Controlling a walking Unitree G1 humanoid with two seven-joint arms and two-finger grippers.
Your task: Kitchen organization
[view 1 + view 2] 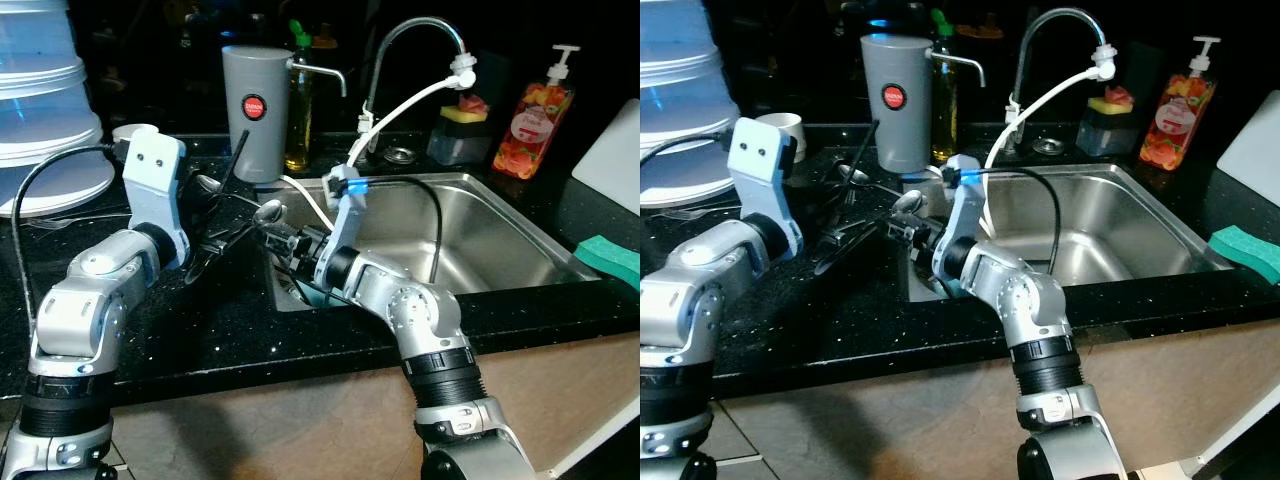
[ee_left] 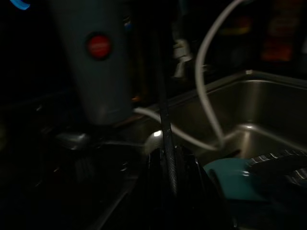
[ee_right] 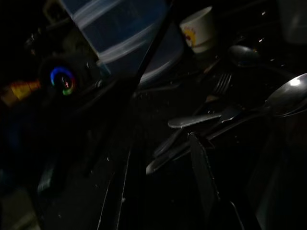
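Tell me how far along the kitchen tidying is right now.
Little looks done: spoons and a fork lie loose on the black counter left of the sink. Both grippers, left gripper and right gripper, are at that cutlery pile; a grasp can't be confirmed. Sorting the cutlery remains.

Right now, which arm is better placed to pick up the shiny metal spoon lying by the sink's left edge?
Probably the right: the right hand sits close beside the shiny metal spoon, while the left hand lies farther left among the black utensils.
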